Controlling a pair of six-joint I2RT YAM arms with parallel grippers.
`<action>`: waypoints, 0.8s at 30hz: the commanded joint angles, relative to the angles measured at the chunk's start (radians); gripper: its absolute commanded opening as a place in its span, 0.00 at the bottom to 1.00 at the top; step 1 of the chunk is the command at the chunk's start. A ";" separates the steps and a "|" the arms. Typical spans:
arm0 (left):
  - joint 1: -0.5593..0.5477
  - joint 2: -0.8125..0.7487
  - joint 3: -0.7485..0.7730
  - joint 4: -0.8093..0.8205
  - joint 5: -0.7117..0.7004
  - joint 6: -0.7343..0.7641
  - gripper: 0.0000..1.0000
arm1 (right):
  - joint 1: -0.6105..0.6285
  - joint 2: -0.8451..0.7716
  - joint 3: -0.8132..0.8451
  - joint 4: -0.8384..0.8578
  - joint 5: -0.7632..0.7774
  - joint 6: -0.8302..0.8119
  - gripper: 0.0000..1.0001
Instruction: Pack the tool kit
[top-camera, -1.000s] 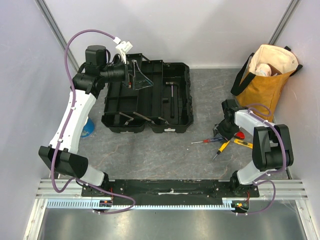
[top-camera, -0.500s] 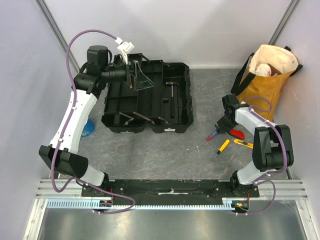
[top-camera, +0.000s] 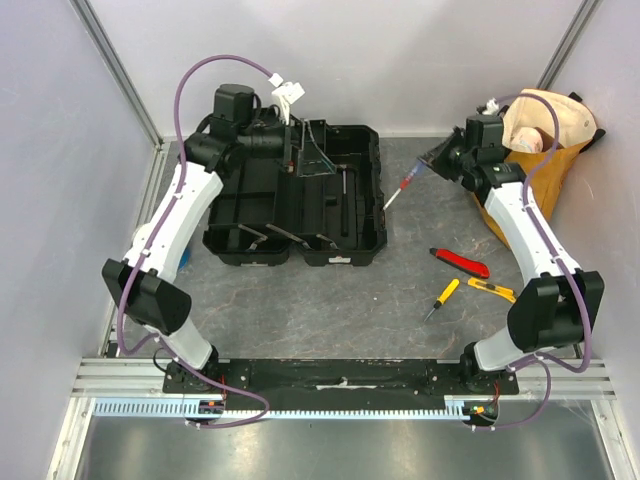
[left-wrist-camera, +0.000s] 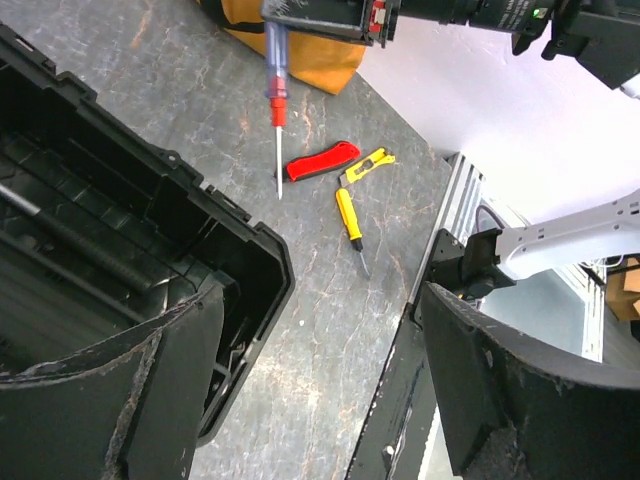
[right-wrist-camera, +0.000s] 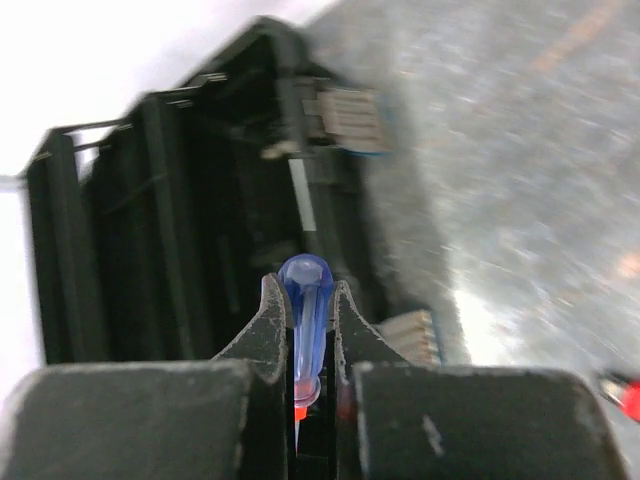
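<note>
The black toolbox (top-camera: 300, 200) lies open at the back middle, with a metal-shafted tool (top-camera: 344, 185) inside. My right gripper (top-camera: 442, 160) is shut on a blue-handled screwdriver (top-camera: 405, 186) and holds it in the air just right of the box, tip pointing down-left. The right wrist view shows its handle (right-wrist-camera: 308, 300) pinched between the fingers, with the toolbox (right-wrist-camera: 150, 220) beyond. My left gripper (top-camera: 308, 152) hovers over the box's back part, open and empty (left-wrist-camera: 320, 330). A red utility knife, a yellow screwdriver (top-camera: 442, 297) and a yellow knife (top-camera: 487, 289) lie on the floor.
The mustard tote bag (top-camera: 540, 140) stands at the back right, close behind my right arm. Grey walls close in the sides and back. The left wrist view shows the box's rim (left-wrist-camera: 250, 230) and the arms' base rail (left-wrist-camera: 400, 400).
My right gripper has lifted the blue-handled screwdriver off the floor and carried it back and left towards the toolbox. My left arm has shifted right over the box.
</note>
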 joint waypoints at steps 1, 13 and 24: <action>-0.032 0.045 0.077 0.032 -0.044 -0.087 0.84 | 0.081 0.061 0.112 0.228 -0.229 -0.055 0.00; -0.032 -0.036 0.029 -0.119 -0.785 -0.156 0.75 | 0.377 0.429 0.449 0.389 -0.267 -0.050 0.00; -0.014 -0.197 -0.078 -0.057 -0.979 -0.163 0.76 | 0.505 0.641 0.612 0.287 -0.151 -0.170 0.02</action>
